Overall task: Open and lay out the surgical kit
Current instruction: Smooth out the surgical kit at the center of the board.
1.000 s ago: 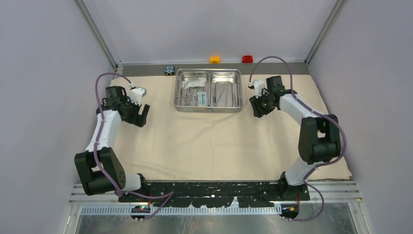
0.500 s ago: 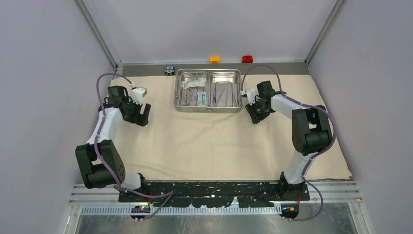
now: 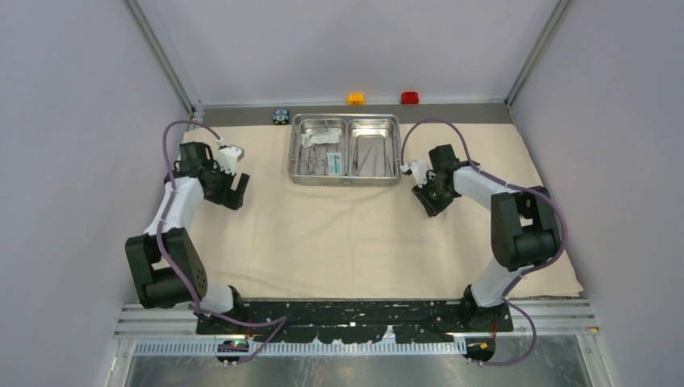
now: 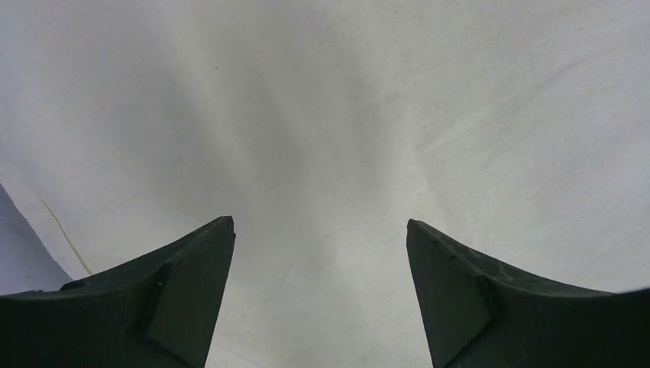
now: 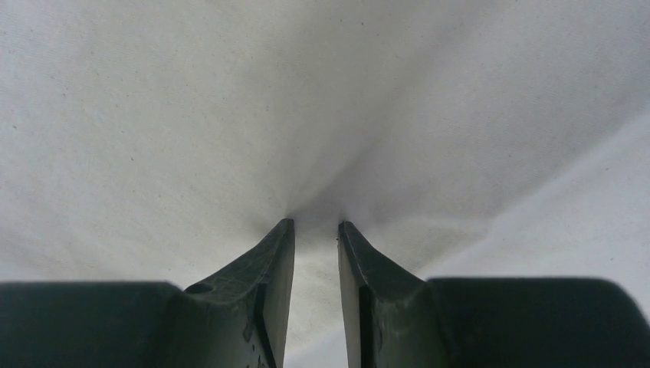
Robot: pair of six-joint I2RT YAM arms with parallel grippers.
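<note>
The beige cloth wrap (image 3: 339,238) lies spread flat over the table. At its far middle stands the steel two-compartment tray (image 3: 345,181). The tray's left half holds ring-handled instruments (image 3: 316,160) and a white-and-green packet (image 3: 336,161); thin straight tools (image 3: 371,155) lie in the right half. My left gripper (image 3: 235,190) (image 4: 320,222) hovers open over bare cloth (image 4: 322,115), left of the tray. My right gripper (image 3: 427,201) (image 5: 316,222) is off the tray's right front corner. Its jaws stand narrowly apart, tips pressed onto the cloth (image 5: 230,115), which puckers between them.
A small black-and-blue block (image 3: 280,116) sits behind the tray's left corner. Orange (image 3: 356,98) and red (image 3: 410,97) buttons are on the back ledge. Grey walls close in on both sides. The cloth's left edge (image 4: 31,222) shows in the left wrist view.
My right gripper swung in and came down from beside the tray's right wall onto the cloth near its front corner, jaws narrowing. The left arm barely moved.
</note>
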